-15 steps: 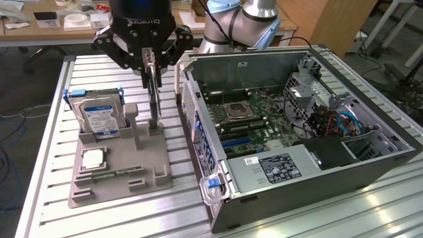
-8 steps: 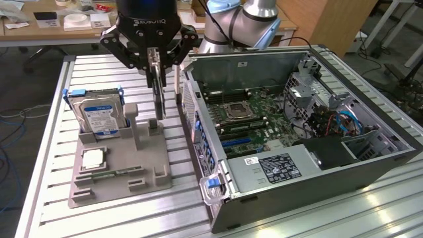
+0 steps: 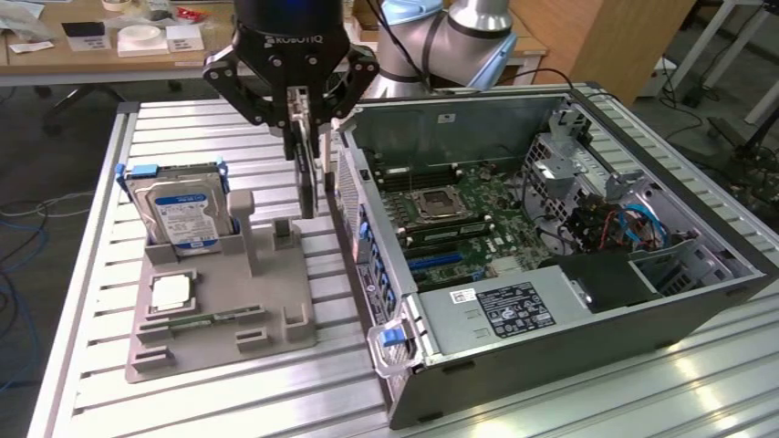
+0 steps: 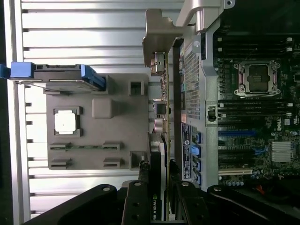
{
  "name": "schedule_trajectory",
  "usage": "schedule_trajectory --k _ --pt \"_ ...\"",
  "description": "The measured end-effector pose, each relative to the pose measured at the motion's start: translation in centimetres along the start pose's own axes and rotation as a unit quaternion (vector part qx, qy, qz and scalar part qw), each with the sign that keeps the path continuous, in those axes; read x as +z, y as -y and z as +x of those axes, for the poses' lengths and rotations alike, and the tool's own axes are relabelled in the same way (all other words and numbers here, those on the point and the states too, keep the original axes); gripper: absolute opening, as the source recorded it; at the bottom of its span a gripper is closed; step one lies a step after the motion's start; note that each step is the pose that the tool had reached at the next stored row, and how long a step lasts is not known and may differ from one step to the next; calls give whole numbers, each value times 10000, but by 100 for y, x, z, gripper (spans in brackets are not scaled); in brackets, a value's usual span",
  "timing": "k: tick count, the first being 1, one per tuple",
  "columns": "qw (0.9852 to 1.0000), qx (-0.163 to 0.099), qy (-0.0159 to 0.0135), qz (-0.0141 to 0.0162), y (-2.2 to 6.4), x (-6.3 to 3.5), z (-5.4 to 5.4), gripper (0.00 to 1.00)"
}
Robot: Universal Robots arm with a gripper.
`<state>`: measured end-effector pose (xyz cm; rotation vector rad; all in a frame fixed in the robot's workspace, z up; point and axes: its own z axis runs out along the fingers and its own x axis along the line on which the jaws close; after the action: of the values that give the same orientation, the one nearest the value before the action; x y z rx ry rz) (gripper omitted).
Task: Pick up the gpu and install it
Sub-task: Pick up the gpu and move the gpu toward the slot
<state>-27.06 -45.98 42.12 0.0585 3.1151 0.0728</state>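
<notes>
Holding the gpu point(image 3: 309, 187) upright, gripper point(image 3: 305, 137) clamped on its top edge, between the grey parts tray point(image 3: 219, 338) and the open PC case point(image 3: 548, 274). Wrist view: gripper point(image 4: 158, 173) pinches the edge-on gpu point(image 4: 164, 108), silver bracket point(image 4: 157, 37) at the far end, just beside the case's rear panel point(image 4: 193, 84).

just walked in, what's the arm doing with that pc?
The arm's gripper is clamped on the graphics card, holding it on edge beside the open computer case, by the case-side edge of the grey parts tray. The card is not yet in the motherboard. A hard drive and a processor chip sit in the tray.
</notes>
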Motion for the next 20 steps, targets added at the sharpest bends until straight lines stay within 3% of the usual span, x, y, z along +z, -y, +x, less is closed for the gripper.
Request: schedule_trajectory --k 20 --pt "10000 1 -1 -35 -15 9 -354 27"
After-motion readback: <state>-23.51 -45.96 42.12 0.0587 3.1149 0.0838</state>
